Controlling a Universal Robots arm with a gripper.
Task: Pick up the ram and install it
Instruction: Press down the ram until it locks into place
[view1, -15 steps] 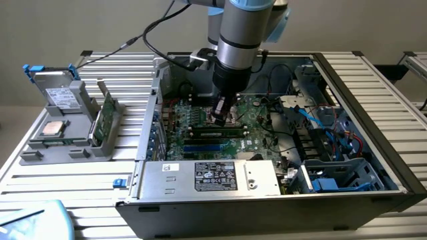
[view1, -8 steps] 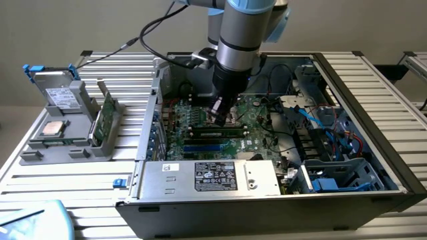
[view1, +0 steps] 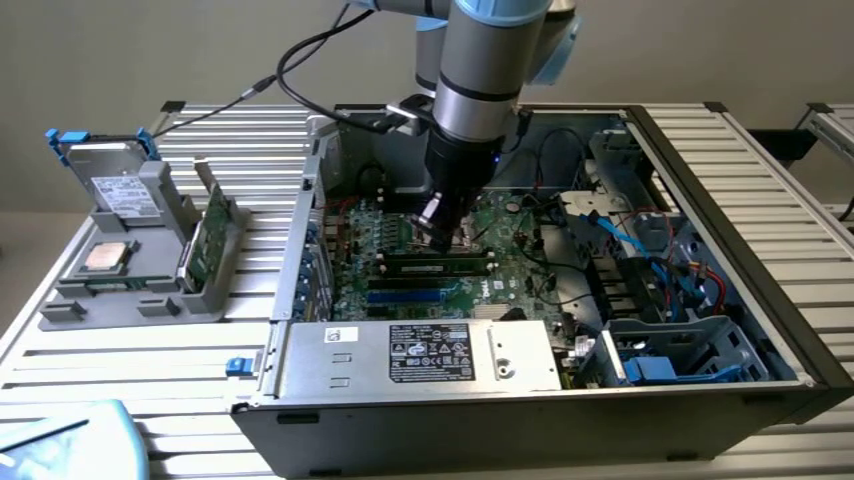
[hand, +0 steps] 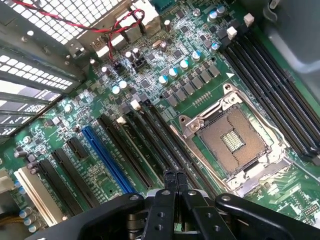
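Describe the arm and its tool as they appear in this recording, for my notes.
The arm is a thick cylinder in silver-grey metal with a light blue joint cover at the top. Below it comes a black wrist section, with a small blue light on its side. A black cable loops off the exterior view's left of it. The tool has two slim black fingers on a black body with round holes.

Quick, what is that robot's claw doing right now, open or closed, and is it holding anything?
Gripper: closed, fingers pressed together above the motherboard; it holds nothing that can be seen.
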